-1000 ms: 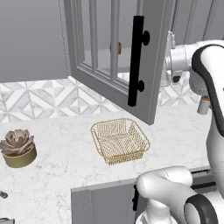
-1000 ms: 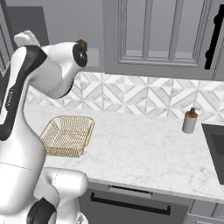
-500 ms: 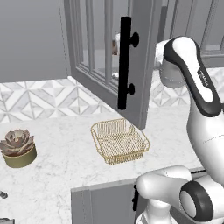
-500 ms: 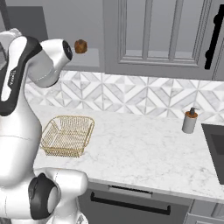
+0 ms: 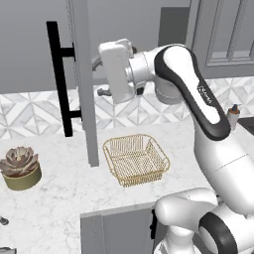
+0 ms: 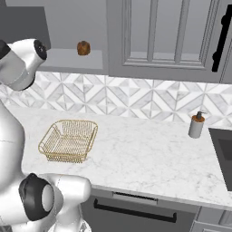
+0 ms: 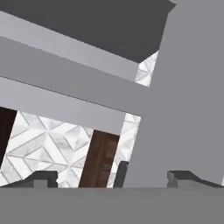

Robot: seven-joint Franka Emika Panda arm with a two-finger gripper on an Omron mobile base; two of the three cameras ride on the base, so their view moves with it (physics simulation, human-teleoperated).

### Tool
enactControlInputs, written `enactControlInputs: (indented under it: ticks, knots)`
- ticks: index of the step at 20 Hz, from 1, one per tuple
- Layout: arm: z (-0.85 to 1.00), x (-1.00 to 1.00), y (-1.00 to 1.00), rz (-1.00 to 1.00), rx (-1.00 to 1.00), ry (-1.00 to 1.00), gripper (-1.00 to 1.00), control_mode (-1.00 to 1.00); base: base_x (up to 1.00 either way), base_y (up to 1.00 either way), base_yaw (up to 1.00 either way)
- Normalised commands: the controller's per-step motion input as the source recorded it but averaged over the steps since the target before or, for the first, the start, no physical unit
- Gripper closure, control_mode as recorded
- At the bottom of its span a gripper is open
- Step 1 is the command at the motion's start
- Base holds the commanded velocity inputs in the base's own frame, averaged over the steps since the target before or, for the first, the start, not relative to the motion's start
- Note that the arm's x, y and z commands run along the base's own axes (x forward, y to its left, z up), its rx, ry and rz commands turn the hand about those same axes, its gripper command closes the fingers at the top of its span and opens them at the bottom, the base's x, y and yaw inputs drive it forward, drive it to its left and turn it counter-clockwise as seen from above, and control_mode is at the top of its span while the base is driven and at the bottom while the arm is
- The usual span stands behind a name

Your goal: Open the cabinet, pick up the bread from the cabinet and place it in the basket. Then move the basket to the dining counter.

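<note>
- The cabinet door (image 5: pixel 82 74) is matt grey, painted-looking, with a smooth flat frame.
- Its handle (image 5: pixel 58 79) is a matt black bar, metal by the look of it.
- The basket (image 5: pixel 135 159) is thin gold-tan wire mesh with a slightly thicker rim and a faint metallic sheen.
- The bread (image 6: pixel 83 47) has a dull, dark brown crust.
- The worktop (image 6: pixel 149 158) is smooth white marble with grey veins and a soft gloss.
- The wall tiles (image 6: pixel 136 97) are white and grey, glazed-looking, in a faceted pattern.
- The soap bottle (image 6: pixel 196 125) has a matt grey body and a brown top.
- The plant pot (image 5: pixel 21 177) is dull olive-gold.
</note>
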Motion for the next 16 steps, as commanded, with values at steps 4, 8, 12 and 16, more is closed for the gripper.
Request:
enactControlInputs:
  ticks: [4,8,12,16]
  knots:
    - [-0.21,0.00,-0.71,-0.12,-0.25,-0.22,-1.00,-1.00,0.00,0.00,0.00]
    - [0.00,0.02,-1.00,-0.14,-0.29,-0.29,-1.00,-1.00,0.00,0.00,0.00]
    - [0.00,0.09,-0.99,-0.24,-0.29,-0.27,-1.00,-1.00,0.00,0.00,0.00]
    - [-0.02,0.24,-0.62,-0.44,-0.32,-0.30,-1.00,-1.00,0.00,0.00,0.00]
